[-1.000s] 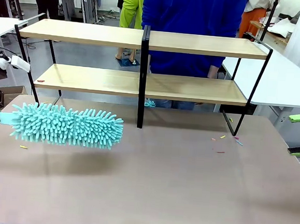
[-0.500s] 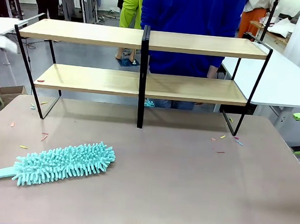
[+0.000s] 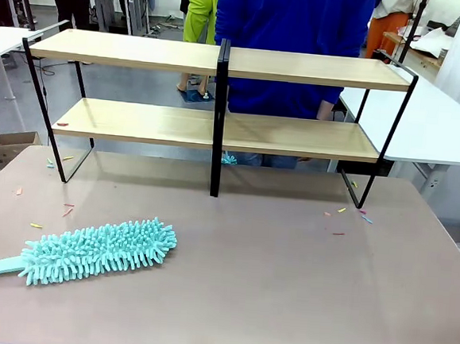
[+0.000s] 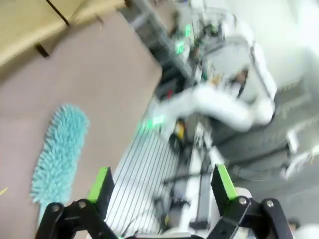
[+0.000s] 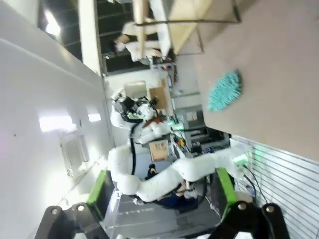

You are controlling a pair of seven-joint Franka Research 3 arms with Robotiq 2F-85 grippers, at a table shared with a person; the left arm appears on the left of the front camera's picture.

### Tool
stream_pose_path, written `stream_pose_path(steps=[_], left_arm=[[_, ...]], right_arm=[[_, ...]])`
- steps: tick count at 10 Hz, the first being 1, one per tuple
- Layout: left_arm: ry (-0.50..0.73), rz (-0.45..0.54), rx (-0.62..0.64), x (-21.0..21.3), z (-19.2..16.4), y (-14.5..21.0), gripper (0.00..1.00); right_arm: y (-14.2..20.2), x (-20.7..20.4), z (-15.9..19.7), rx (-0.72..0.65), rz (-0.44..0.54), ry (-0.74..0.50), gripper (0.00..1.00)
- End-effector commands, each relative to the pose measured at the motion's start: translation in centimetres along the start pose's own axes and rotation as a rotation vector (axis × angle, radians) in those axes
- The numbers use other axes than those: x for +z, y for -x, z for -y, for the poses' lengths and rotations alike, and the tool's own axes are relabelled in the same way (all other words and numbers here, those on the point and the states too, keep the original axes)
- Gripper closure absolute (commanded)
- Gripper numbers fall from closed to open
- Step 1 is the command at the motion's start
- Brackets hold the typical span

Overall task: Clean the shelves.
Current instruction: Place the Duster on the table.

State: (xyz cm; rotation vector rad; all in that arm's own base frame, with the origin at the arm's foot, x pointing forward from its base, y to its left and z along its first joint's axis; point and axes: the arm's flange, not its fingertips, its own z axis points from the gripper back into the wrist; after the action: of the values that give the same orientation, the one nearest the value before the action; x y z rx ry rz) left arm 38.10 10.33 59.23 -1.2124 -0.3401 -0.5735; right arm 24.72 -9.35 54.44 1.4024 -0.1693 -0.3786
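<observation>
Four light wooden boards on a thin black frame make up the shelves (image 3: 220, 91), standing at the far side of the brown table (image 3: 285, 280), with a person in a blue top (image 3: 297, 34) just behind them. Nearer, toward the table's left edge, a teal microfibre duster (image 3: 88, 252) lies flat. Small coloured scraps (image 3: 344, 215) dot the tabletop near the frame's feet. No writing can be read anywhere. The left gripper (image 4: 162, 186) has its fingers wide apart, holding nothing; the right gripper (image 5: 162, 191) likewise stands spread and empty.
</observation>
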Motion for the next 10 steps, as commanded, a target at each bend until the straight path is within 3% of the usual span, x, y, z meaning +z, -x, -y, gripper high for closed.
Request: stream_pose_path(steps=[1,2,10], left_arm=[[-0.016,0.281,0.175,0.53,-0.68,0.86,0.00],[0.000,0.000,0.000,0.00,0.00,0.00,0.00],[0.000,0.000,0.000,0.00,0.00,0.00,0.00]], right_arm=[[-0.93,-0.70,1.56,-0.018,-0.043,0.031,0.00],[-0.93,-0.70,1.56,-0.018,-0.043,0.031,0.00],[-0.93,-0.70,1.56,-0.018,-0.043,0.031,0.00]])
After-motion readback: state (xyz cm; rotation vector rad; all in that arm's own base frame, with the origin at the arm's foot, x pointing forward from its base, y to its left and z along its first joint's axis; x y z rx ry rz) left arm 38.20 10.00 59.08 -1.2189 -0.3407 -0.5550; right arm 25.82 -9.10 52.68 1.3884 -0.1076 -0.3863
